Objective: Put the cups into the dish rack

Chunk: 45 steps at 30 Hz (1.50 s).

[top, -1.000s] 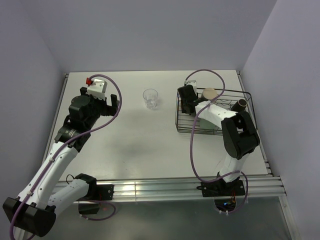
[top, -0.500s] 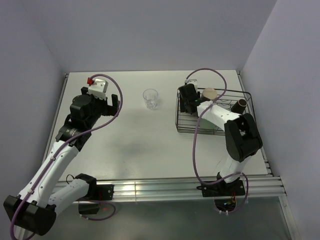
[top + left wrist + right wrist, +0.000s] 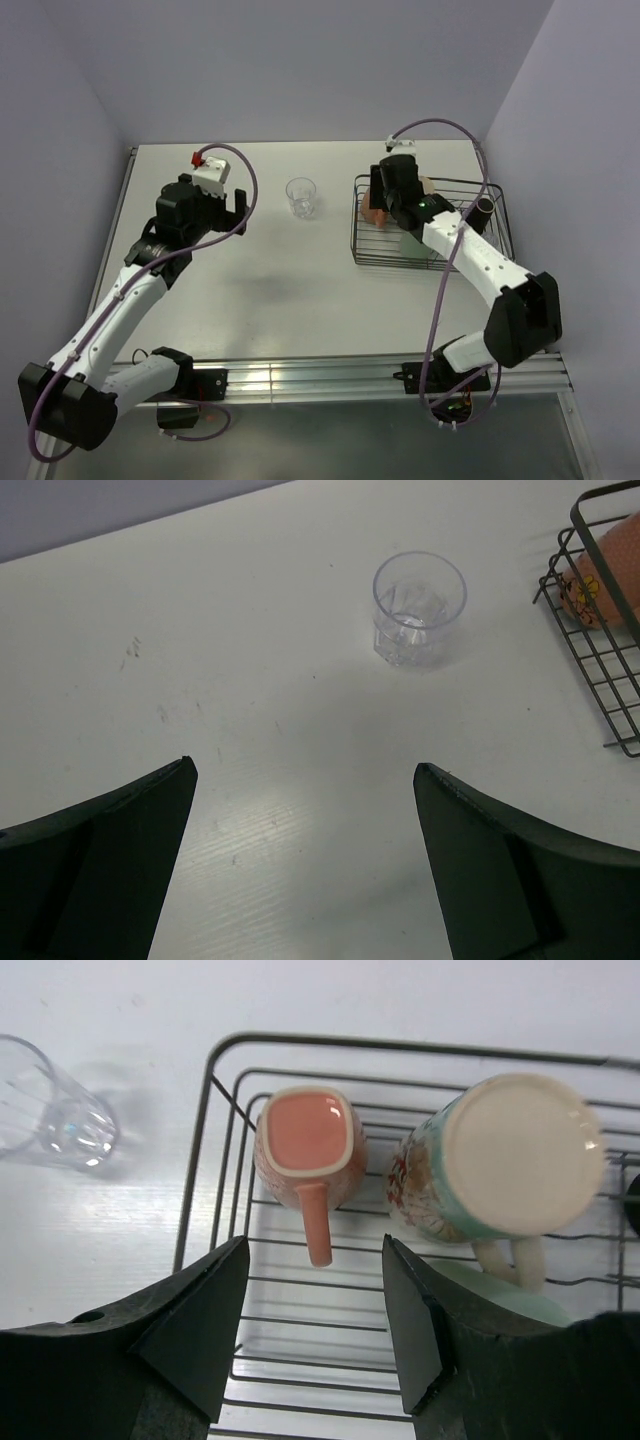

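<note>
Out on the bare table, upper middle of the overhead view, one clear glass stands upright, well apart from the dish rack at the right. It's the only cup in view that isn't loaded yet.

It looks light and rigid, and the smooth faceted walls will probably be slippery. Real glass or plastic is hard to tell, so it's best treated as breakable. The likely hold is a gentle pinch across the body from the sides, or one finger inside the rim.

The left gripper faces the glass from the bottom of its wrist view, fingers spread wide with nothing between them. The right gripper hangs over the rack's left end, only partly open and empty. The pinkish mug and the bottom-up cream patterned mug sit just below it.

Some bits are hard to make out:
- The green tumbler is only a pale sliver poking out under the cream mug.
- The small dark brown cup sits at the rack's far right and is cut off by the frame edge in the right wrist view.
- A second clear glass doesn't show anywhere — it could be behind the right arm in the overhead, but that can't be told.
</note>
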Tool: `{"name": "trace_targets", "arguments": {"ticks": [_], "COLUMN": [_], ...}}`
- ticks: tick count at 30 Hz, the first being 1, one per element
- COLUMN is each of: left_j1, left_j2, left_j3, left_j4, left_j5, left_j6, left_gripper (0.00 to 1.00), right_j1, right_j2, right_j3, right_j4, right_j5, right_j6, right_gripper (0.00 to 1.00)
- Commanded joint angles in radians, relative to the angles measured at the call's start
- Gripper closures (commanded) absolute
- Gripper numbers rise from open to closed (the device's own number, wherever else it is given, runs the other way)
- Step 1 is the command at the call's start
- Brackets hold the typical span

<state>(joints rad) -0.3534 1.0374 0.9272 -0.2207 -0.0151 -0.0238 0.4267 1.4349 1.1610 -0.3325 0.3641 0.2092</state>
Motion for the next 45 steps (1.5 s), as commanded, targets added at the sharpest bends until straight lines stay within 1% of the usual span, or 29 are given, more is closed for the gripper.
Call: {"name": "trace_targets", "arguments": {"ticks": [1, 2, 4, 5, 7, 8, 9, 11, 12, 14, 15, 17, 18, 20, 22, 23, 24, 27, 31, 33, 34, 35, 43, 45], "left_j1": [-0.002, -0.002, -0.002, -0.002, -0.002, -0.002, -0.002, -0.002, -0.002, -0.002, -0.002, -0.004, -0.004, -0.01, -0.013, -0.015, -0.016, -0.027, -0.029, -0.029, -0.029, -0.029, -0.029, -0.029], "left_j2": [0.041, 0.056, 0.107, 0.128, 0.209, 0.242, 0.313, 0.39, 0.468, 0.547, 0.626, 0.705, 0.77, 0.826, 0.888, 0.912, 0.956, 1.025, 1.087, 1.119, 1.128, 1.136, 1.181, 1.187], "left_j3": [0.076, 0.087, 0.125, 0.143, 0.221, 0.248, 0.315, 0.39, 0.469, 0.548, 0.631, 0.708, 0.772, 0.821, 0.86, 0.875, 0.909, 0.962, 0.987, 0.987, 0.989, 0.987, 1.016, 1.015], "left_j4": [-0.005, -0.012, -0.034, -0.04, -0.063, -0.072, -0.087, -0.141, -0.16, -0.209, -0.23, -0.287, -0.302, -0.319, -0.318, -0.322, -0.336, -0.354, -0.368, -0.368, -0.37, -0.37, -0.378, -0.376], "left_j5": [0.072, 0.082, 0.118, 0.136, 0.194, 0.21, 0.219, 0.215, 0.208, 0.184, 0.184, 0.17, 0.17, 0.164, 0.147, 0.156, 0.171, 0.179, 0.173, 0.162, 0.159, 0.156, 0.164, 0.171], "left_j6": [-0.033, -0.037, -0.054, -0.056, -0.086, -0.096, -0.105, -0.131, -0.137, -0.16, -0.166, -0.197, -0.202, -0.203, -0.208, -0.208, -0.208, -0.202, -0.205, -0.209, -0.212, -0.214, -0.215, -0.215], "left_gripper": [0.01, 0.01, 0.01, 0.01, 0.01, 0.01, 0.01, 0.01, 0.01, 0.01, 0.01, 0.01, 0.01, 0.01, 0.05, 0.09, 0.11, 0.14, 0.16, 0.21, 0.23, 0.26, 0.35, 0.38], "right_j1": [0.0, 0.001, 0.0, 0.0, 0.0, -0.002, -0.002, 0.0, -0.003, -0.003, -0.003, -0.005, -0.008, -0.011, -0.012, -0.014, -0.016, -0.017, -0.019, -0.02, -0.02, -0.02, -0.022, -0.023], "right_j2": [-0.12, -0.135, -0.181, -0.195, -0.234, -0.243, -0.263, -0.284, -0.306, -0.326, -0.338, -0.35, -0.361, -0.366, -0.366, -0.366, -0.364, -0.361, -0.36, -0.355, -0.352, -0.347, -0.298, -0.288], "right_j3": [0.022, 0.019, 0.009, 0.005, -0.02, -0.026, -0.04, -0.053, -0.067, -0.079, -0.086, -0.095, -0.106, -0.112, -0.118, -0.119, -0.127, -0.142, -0.155, -0.155, -0.153, -0.149, -0.115, -0.109], "right_j4": [0.039, 0.047, 0.065, 0.072, 0.088, 0.089, 0.087, 0.076, 0.075, 0.061, 0.056, 0.047, 0.047, 0.047, 0.047, 0.049, 0.047, 0.053, 0.055, 0.055, 0.055, 0.055, 0.043, 0.039], "right_j5": [-0.011, -0.013, -0.036, -0.046, -0.057, -0.056, -0.057, -0.065, -0.071, -0.073, -0.071, -0.068, -0.065, -0.06, -0.059, -0.06, -0.066, -0.063, -0.065, -0.068, -0.071, -0.071, -0.094, -0.099], "right_j6": [-0.053, -0.063, -0.099, -0.128, -0.149, -0.162, -0.166, -0.189, -0.198, -0.233, -0.243, -0.264, -0.272, -0.28, -0.281, -0.277, -0.275, -0.268, -0.263, -0.261, -0.261, -0.261, -0.257, -0.255], "right_gripper": [0.36, 0.34, 0.25, 0.18, 0.1, 0.01, 0.0, 0.0, 0.0, 0.0, 0.0, 0.0, 0.0, 0.0, 0.0, 0.0, 0.0, 0.0, 0.0, 0.0, 0.0, 0.0, 0.0, 0.0]}}
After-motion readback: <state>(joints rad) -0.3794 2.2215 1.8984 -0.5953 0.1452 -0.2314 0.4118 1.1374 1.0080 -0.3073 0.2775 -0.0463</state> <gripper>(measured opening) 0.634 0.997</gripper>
